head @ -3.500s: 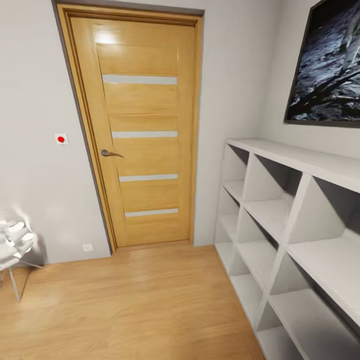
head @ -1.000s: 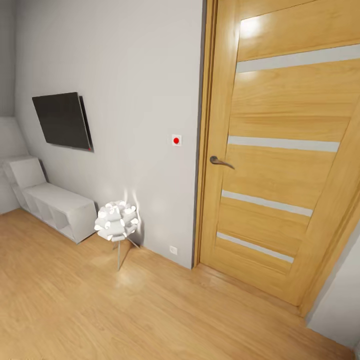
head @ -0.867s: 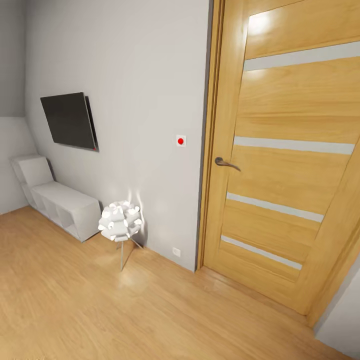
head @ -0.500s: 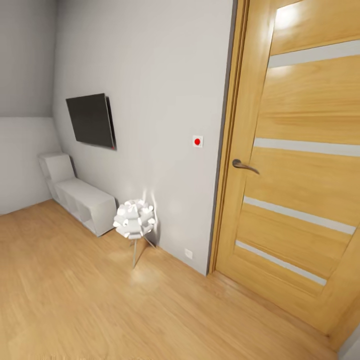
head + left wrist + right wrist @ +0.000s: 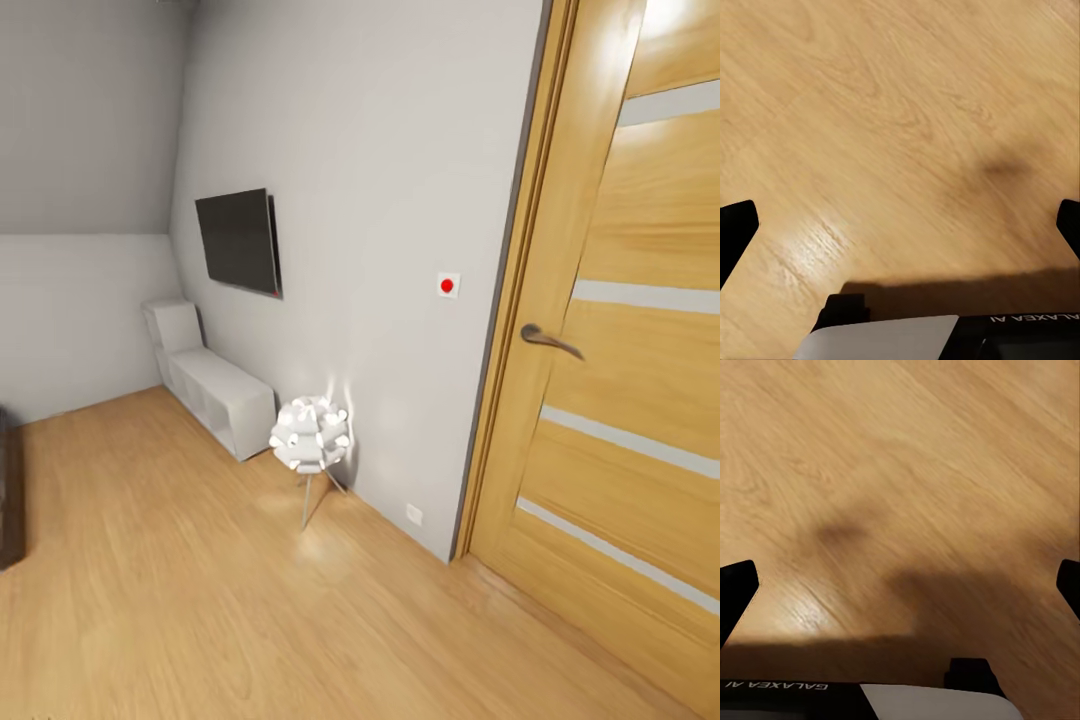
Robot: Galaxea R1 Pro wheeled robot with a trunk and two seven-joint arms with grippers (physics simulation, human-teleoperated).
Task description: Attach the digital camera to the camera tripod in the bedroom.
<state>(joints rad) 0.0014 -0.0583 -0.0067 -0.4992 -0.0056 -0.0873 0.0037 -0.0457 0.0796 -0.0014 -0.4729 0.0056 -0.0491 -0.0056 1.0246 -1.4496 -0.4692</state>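
bedroom floor [image 5: 200, 600] bare wood; glowing white lamp [image 5: 310, 437] beside wall, low white bench [image 5: 215, 395] under wall screen [image 5: 240, 240], wooden door [image 5: 630, 400] right. both grippers [image 5: 900, 225] [image 5: 900, 585] spread wide, gripping nothing.

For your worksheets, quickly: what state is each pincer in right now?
Left pincer: open, empty, above the light wood plank floor.
Right pincer: open, empty.

- A wooden door [image 5: 640, 330] is standing shut, its handle [image 5: 548, 340] pointing sideways.
- A black screen [image 5: 238, 241] is hanging on the grey wall [image 5: 380, 180].
- A white lamp [image 5: 310, 437] is glowing beside a low white shelf [image 5: 215, 392].
- Wood floor [image 5: 885, 127] is lying beyond both sets of wide-spread jaws.
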